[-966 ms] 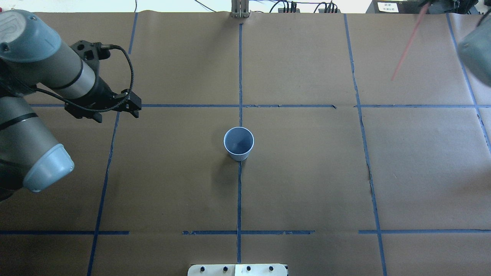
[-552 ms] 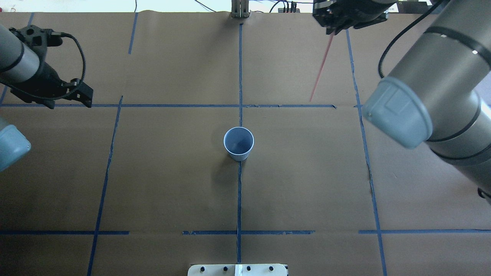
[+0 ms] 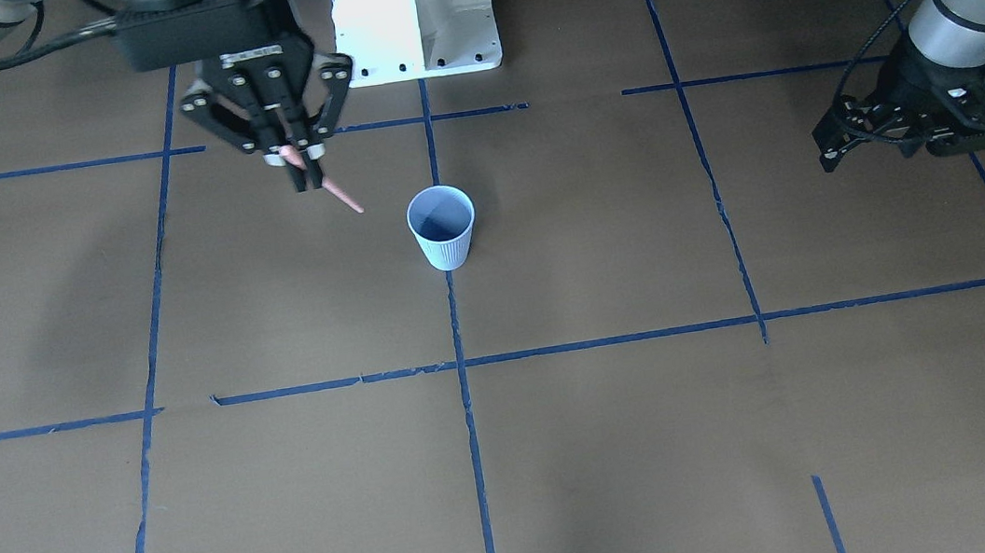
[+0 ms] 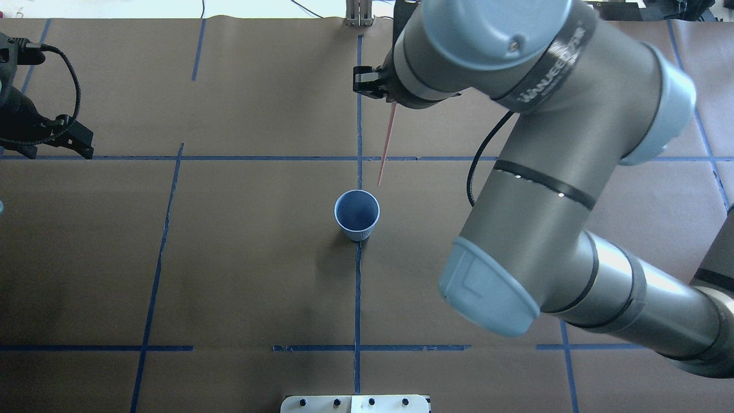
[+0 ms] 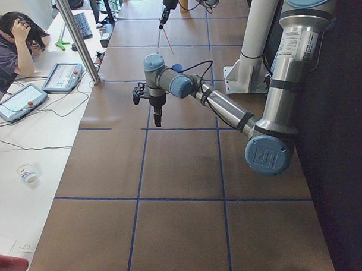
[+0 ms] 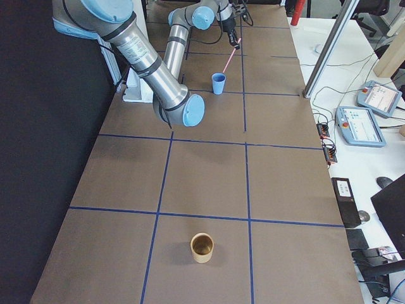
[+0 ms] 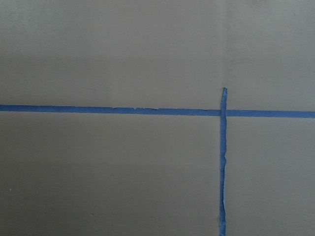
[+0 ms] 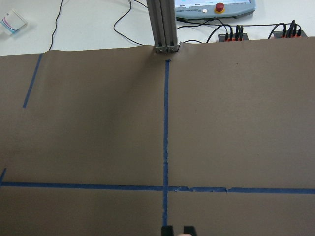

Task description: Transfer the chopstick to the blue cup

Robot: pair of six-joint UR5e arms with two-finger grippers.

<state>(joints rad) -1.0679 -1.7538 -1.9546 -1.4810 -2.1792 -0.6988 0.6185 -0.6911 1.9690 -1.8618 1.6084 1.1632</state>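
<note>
The clearest writing sits on the black band around the right arm [image 4: 545, 63] in the upper middle of the overhead view: white capitals that look like "UNIVERSAL", only partly legible. A round blue joint cap [image 5: 269, 158] at lower right of the left-side view bears a "UR" mark. The chopstick [image 3: 339, 198] is a thin, pale pink stick, tilted, with its upper end pinched between the closed fingers of the right gripper [image 3: 306, 175] at upper left of the front-facing view. Its lower tip hangs in the air just to the left of the blue cup [image 3: 443, 226], outside the rim and not touching it. The cup stands upright near the frame's centre on a line of tape, light blue with ribbed walls and a darker inside. The left gripper [image 5: 157, 118] hangs over bare paper well apart from the cup; its jaws are apart. The table [image 3: 626, 448] is covered in brown paper gridded with blue tape. A brown cup [image 6: 202, 247] stands at lower centre of the right-side view. A person [image 5: 8, 49] sits at a white bench in the upper left of the left-side view.
</note>
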